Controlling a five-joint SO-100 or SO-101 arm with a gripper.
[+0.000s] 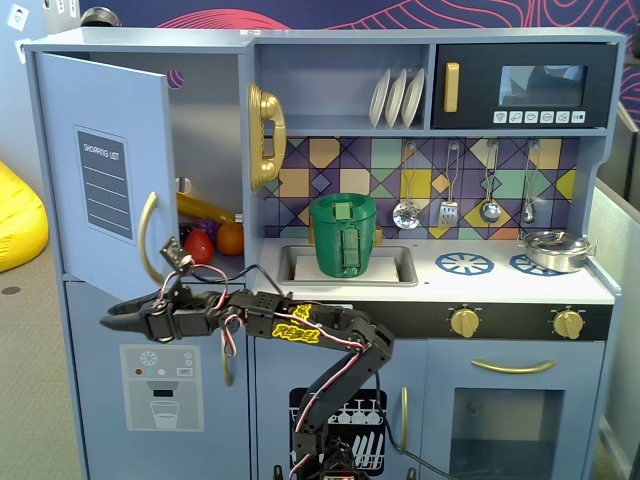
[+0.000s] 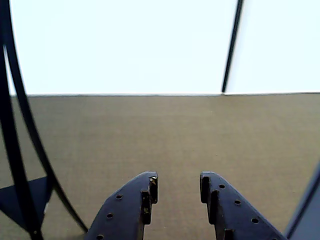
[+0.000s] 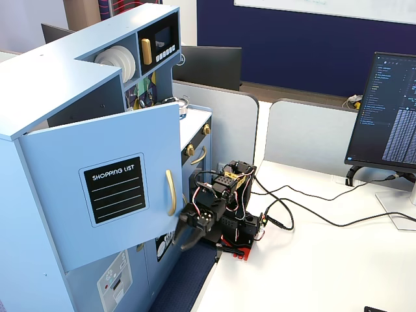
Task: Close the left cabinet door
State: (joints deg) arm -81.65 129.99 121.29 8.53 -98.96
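The left cabinet door (image 1: 103,185) (image 3: 97,188) is light blue with a black "SHOPPING LIST" panel and a curved gold handle (image 1: 148,236) (image 3: 170,192). It stands swung open from the toy kitchen. My gripper (image 1: 108,320) (image 3: 183,239) (image 2: 178,184) hangs just below the door's lower edge, beneath and outside the handle, pointing away from the cabinet. Its jaws are open with nothing between them. In the wrist view only brown carpet and a white wall lie beyond the fingertips (image 2: 150,186), and the door does not show there.
Toy fruit (image 1: 198,245) lies inside the open cabinet. Below it is a door with a dispenser graphic (image 1: 160,385). A green pot (image 1: 343,235) sits in the sink. Monitor (image 3: 390,110) and cables lie on the white table (image 3: 312,260). Black thin legs (image 2: 20,150) stand left in the wrist view.
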